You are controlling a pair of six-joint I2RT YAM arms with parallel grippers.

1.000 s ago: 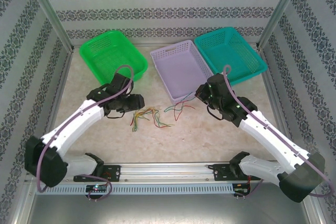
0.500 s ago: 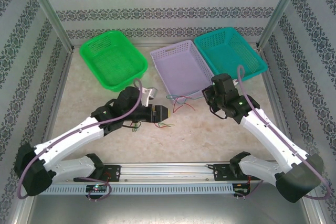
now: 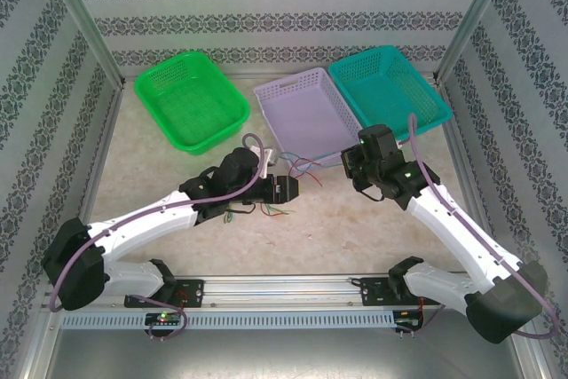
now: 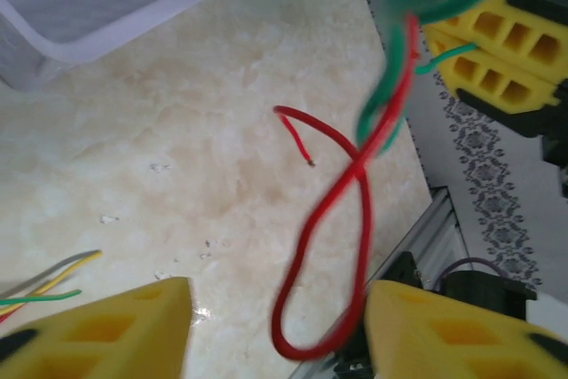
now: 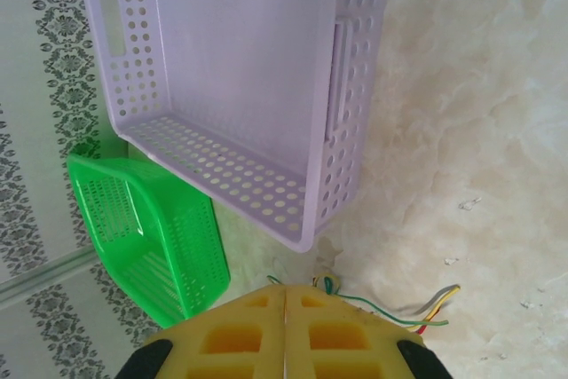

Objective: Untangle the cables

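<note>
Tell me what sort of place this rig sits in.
Probably a robot test cell, not a home: two arms bolted to a metal rail, wallpapered panels in an aluminium frame, and plastic baskets and thin coloured cables on the table.

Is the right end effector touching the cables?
Touching. The left wrist view shows a green cable pinched in the shut right end effector.

Your left end effector (image 4: pixel 277 330) gapes; a looped red cable (image 4: pixel 358 166) hangs between its jaws, tangled with a green cable (image 4: pixel 383 86) held by the right end effector (image 4: pixel 486 46).
</note>
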